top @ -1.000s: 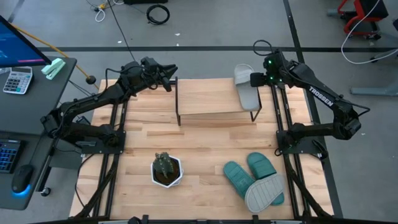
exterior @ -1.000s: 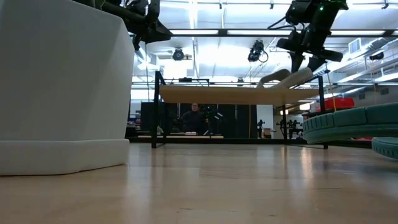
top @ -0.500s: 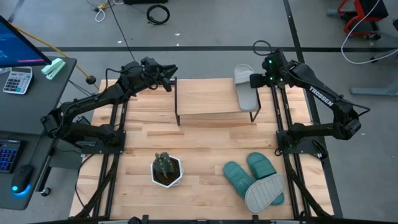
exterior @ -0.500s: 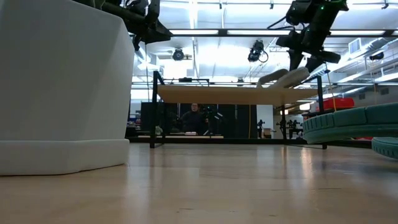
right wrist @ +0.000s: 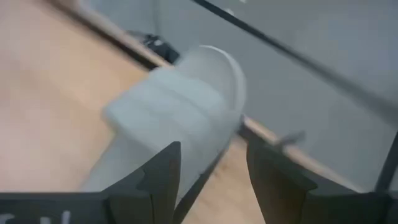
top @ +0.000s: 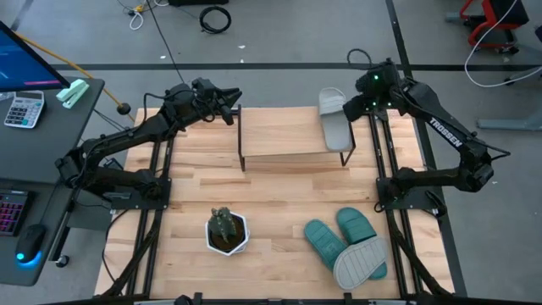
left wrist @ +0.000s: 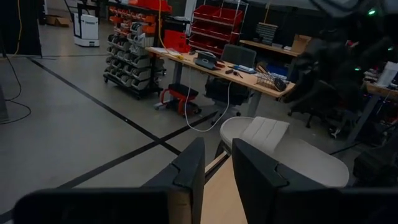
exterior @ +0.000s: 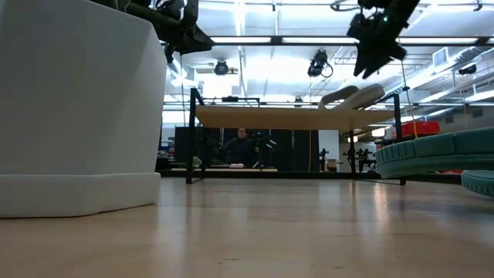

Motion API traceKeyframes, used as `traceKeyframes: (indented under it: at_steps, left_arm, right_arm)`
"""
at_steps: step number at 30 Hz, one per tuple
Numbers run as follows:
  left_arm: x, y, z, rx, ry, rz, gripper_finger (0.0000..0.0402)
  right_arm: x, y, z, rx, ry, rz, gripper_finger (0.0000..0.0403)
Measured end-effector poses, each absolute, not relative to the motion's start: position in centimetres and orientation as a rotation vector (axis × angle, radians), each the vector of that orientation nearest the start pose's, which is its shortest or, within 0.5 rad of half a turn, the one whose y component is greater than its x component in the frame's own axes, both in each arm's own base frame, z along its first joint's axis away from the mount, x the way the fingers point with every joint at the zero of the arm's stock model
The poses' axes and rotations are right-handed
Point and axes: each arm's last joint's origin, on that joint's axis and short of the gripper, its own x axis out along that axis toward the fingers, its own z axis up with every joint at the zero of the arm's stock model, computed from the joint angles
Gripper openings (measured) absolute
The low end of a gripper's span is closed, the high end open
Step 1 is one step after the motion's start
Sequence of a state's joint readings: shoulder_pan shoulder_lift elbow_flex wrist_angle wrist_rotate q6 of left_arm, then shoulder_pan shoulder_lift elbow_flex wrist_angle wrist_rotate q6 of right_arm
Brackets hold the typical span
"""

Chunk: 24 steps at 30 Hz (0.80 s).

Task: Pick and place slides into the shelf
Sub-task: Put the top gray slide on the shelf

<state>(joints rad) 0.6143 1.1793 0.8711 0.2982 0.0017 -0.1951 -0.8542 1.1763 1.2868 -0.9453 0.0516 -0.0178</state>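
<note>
One grey-white slide (top: 334, 119) lies on the right end of the shelf (top: 284, 131), its toe overhanging the back edge, and the right pincer (top: 366, 95) hangs just above and beside it, released and holding nothing, so this placement looks finished. Next comes the pile in front of the shelf, well apart from it: the teal pair (top: 339, 233) and the other grey-white slide (top: 360, 263) on the table (top: 279, 182). The left pincer (top: 235, 103) sits at the shelf's left end, fingers close together, apparently empty though the view is poor.
</note>
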Motion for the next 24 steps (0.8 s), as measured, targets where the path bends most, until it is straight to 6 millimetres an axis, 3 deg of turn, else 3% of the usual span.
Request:
traceKeyframes:
  at_steps: [5, 9, 16, 24]
  left_arm:
    - [21.9, 15.4, 32.9, -0.193, -0.046, 0.612, 0.0083]
    - [21.9, 15.4, 32.9, -0.193, -0.044, 0.612, 0.0086]
    - [21.9, 15.4, 32.8, -0.196, -0.036, 0.613, 0.009]
    - [21.9, 15.4, 32.8, -0.197, -0.034, 0.614, 0.0083]
  right_arm:
    - [15.9, -15.5, 35.9, -0.013, 0.933, -0.606, 0.019]
    - [16.7, -14.9, 35.8, -0.172, 1.002, -0.574, 0.019]
    - [17.3, -14.5, 35.7, -0.384, 1.065, -0.44, 0.02]
    - [19.2, -14.8, 34.3, -0.43, 1.118, -0.359, 0.0262]
